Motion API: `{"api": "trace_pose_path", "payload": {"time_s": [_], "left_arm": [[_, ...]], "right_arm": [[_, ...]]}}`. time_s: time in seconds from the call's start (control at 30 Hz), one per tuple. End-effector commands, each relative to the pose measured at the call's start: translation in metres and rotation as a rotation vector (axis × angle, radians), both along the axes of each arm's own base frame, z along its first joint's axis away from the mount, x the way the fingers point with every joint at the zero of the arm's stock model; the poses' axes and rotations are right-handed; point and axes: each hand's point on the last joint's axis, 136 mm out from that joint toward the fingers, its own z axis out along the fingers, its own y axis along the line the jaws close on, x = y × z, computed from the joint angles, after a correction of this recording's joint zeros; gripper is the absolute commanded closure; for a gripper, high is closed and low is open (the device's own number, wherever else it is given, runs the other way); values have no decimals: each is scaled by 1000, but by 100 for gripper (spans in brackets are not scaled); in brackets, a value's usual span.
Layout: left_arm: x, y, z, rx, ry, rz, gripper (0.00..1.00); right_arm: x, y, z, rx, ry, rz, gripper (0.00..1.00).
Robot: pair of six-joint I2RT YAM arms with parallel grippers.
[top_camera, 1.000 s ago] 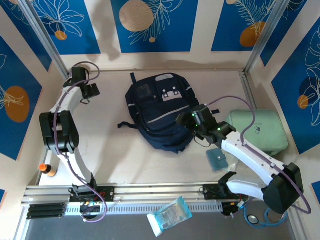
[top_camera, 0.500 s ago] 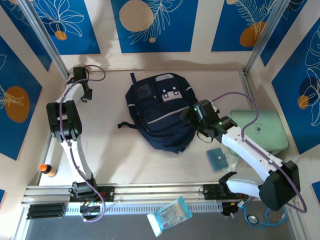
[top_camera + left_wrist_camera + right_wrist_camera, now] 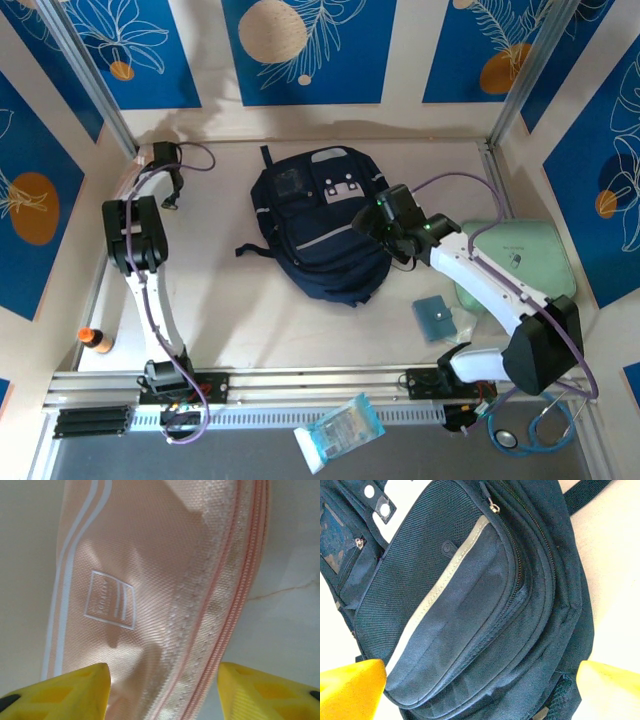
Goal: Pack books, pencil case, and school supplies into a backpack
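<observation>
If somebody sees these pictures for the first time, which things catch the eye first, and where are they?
The dark navy backpack lies in the middle of the table, with the right gripper open at its right edge. In the far left corner the left gripper hangs open over a pink pencil case. A mint-green case lies at the right side.

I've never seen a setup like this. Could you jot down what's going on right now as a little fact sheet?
Backpack: lying flat mid-table, zips look closed
Left gripper: open, fingers either side of the pink pencil case
Right gripper: open, above the backpack's front pocket
Not yet packed: teal pad, orange-capped tube
Nearby: mint-green case
</observation>
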Motion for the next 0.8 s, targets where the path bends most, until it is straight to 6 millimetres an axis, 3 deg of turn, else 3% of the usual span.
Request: {"api": "trace_pose_path", "payload": {"time_s": [0.0, 0.2, 0.47, 0.6, 0.77], "left_arm": [[3, 16, 1, 70, 19, 21, 48], [-1, 17, -13, 75, 63, 21, 63], [-5, 18, -18, 79, 91, 22, 84], [-5, 16, -10, 85, 85, 33, 96], [-3, -6, 5, 51, 56, 23, 98]], "right_arm": [[-1, 4, 7, 19, 15, -4, 2], [-1, 4, 8, 19, 10, -7, 3], [-2, 3, 9, 21, 6, -6, 3], [-2, 2, 9, 23, 5, -8, 3], [-1, 4, 9, 24, -7, -7, 3]]}}
